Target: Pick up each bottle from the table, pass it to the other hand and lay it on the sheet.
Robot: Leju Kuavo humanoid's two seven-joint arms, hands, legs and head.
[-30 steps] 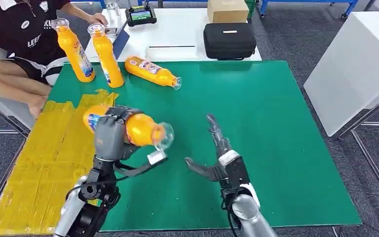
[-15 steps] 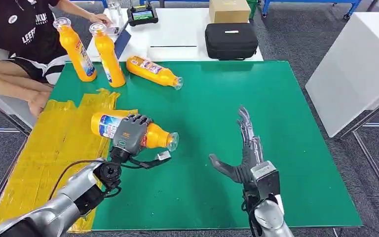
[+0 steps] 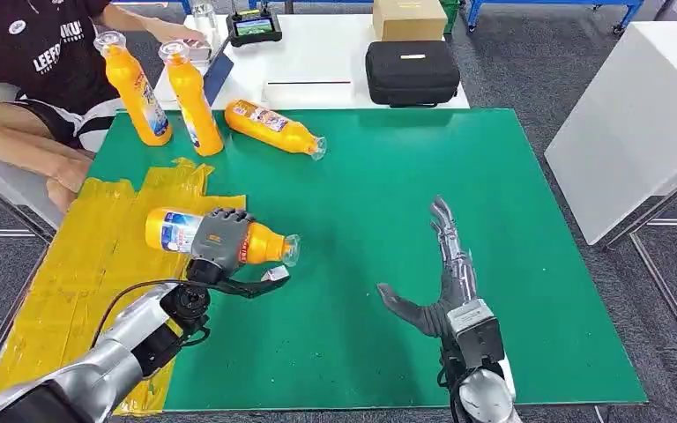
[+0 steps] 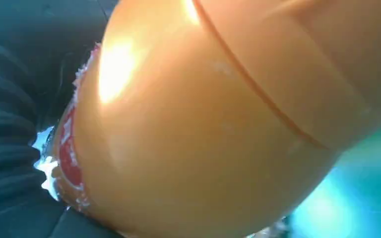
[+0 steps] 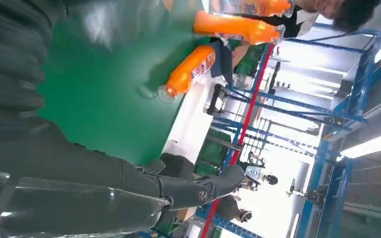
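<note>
- The left hand (image 3: 222,240) grips an orange bottle (image 3: 185,232) lying on its side at the yellow sheet's (image 3: 88,256) edge.
- The right hand (image 3: 441,286) is empty, fingers (image 3: 448,233) spread, above the green bench (image 3: 458,176).

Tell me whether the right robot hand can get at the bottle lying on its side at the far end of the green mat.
Probably yes. The right robot hand is open and holds nothing, and bare green mat lies between it and the lying bottle. Whether the arm stretches that far is uncertain.
</note>
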